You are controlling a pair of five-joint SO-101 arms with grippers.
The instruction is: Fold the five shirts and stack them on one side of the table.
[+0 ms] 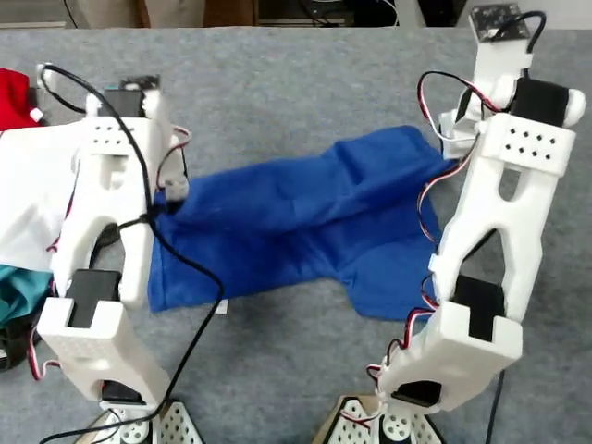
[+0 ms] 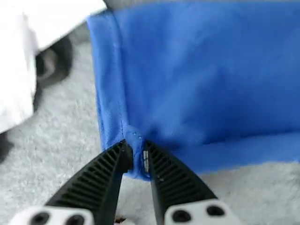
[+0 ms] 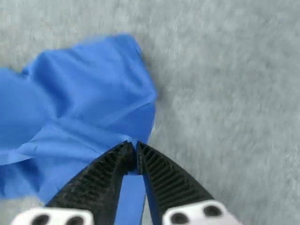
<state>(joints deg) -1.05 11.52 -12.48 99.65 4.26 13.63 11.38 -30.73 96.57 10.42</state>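
Observation:
A blue shirt [image 1: 305,222] lies spread across the middle of the grey table. My left gripper [image 1: 172,198] sits at the shirt's left edge. In the left wrist view the left gripper [image 2: 136,157] is shut on a pinch of the blue shirt's [image 2: 201,75] hem. My right gripper [image 1: 450,155] is at the shirt's right edge, close to its far corner. The right wrist view shows the right gripper [image 3: 133,157] shut on the edge of the blue shirt [image 3: 79,98], with the cloth bunched into folds beyond it.
A white shirt [image 1: 28,194] lies at the table's left side, with a red shirt [image 1: 13,97] behind it and a teal one [image 1: 17,289] in front. The white shirt [image 2: 18,70] lies close beside the blue hem. Grey table [image 1: 277,83] surface stretches behind the blue shirt.

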